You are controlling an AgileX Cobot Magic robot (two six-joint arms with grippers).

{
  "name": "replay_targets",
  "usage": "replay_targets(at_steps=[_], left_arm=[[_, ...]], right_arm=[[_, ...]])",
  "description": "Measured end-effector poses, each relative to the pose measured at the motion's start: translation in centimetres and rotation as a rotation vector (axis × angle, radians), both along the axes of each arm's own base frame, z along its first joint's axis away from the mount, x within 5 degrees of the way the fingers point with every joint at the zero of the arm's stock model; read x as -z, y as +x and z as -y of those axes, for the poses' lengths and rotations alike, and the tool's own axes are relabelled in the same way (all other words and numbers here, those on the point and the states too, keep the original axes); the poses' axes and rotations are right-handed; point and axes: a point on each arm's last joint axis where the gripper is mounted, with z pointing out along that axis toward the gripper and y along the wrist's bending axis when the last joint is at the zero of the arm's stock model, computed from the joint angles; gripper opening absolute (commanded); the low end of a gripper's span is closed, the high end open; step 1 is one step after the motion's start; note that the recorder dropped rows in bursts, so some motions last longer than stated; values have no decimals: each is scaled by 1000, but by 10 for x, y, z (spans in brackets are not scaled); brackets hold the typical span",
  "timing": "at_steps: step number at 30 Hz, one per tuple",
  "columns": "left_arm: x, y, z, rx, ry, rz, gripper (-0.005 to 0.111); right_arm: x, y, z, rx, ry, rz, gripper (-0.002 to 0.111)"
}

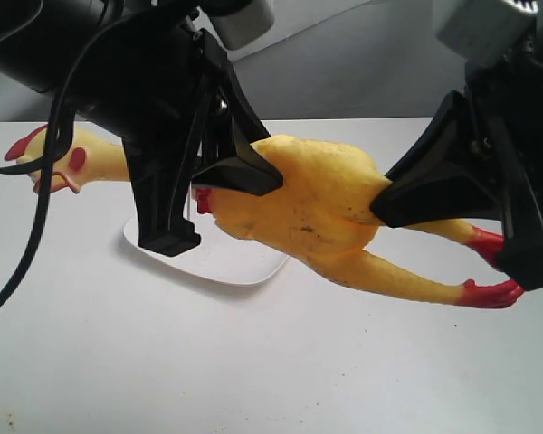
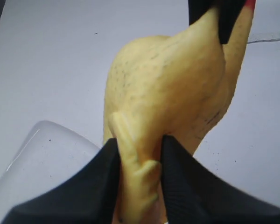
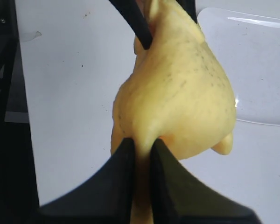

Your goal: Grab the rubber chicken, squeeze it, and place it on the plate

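Held in the air across the middle of the frame, head left and feet right, the rubber chicken (image 1: 317,194) is pinched by both the left claw (image 2: 140,172) and the right claw (image 3: 141,158), with the plate (image 1: 244,262) below its neck end, nearer the left arm.

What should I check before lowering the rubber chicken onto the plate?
1. Left gripper shut on the rubber chicken: ok.
2. Right gripper shut on its rear end: ok.
3. Chicken held off the table: ok.
4. Plate centred under the chicken: not ok, it lies toward the neck end.
5. Squeeze done: cannot tell.
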Motion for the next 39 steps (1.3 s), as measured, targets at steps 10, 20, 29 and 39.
replay_targets(at_steps=[10, 20, 29, 39], left_arm=[[0, -1, 1, 10, -11, -4, 91], [-1, -2, 2, -8, -30, -30, 62], [2, -3, -2, 5, 29, -33, 1], [2, 1, -4, -29, 40, -12, 88]], right_arm=[[0, 0, 0, -2, 4, -4, 0], [-1, -1, -2, -4, 21, -10, 0], [-1, -1, -1, -5, 18, -11, 0], [-1, 0, -2, -5, 22, -8, 0]])
